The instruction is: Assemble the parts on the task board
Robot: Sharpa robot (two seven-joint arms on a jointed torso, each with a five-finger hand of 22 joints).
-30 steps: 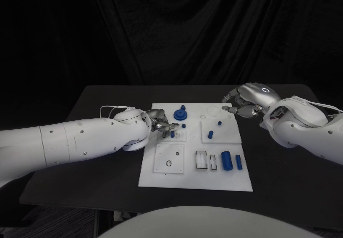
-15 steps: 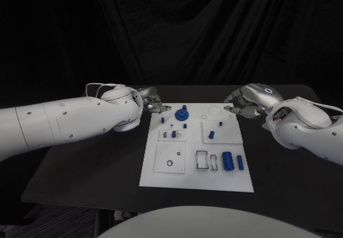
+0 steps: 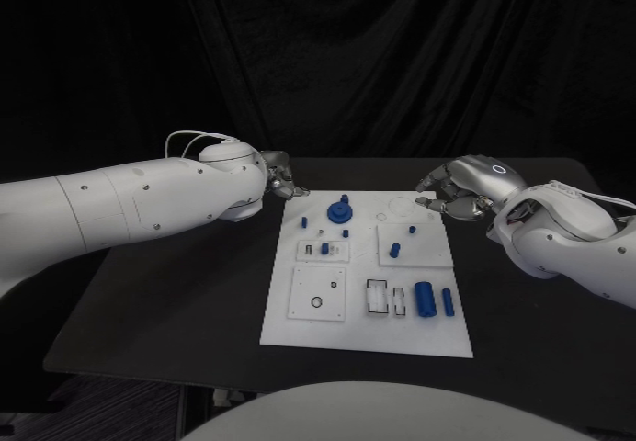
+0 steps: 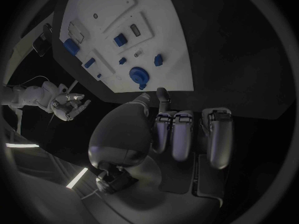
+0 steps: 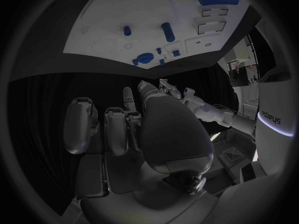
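- Left hand (image 3: pixel 281 177) held off the task board (image 3: pixel 368 331), fingers curled, nothing gripped.
- Right hand (image 3: pixel 448 195) curled likewise, nothing held, poised beside the board's far corner, presumably for reaching parts.

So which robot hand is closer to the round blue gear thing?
Left. The left hand sits just off the board's far left corner, close to the round blue gear. The right hand hovers past the board's right edge.

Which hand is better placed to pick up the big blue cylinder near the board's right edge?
Probably the right hand: it hovers off that side of the task board, nearer the big blue cylinder; the left hand sits beyond the opposite corner.
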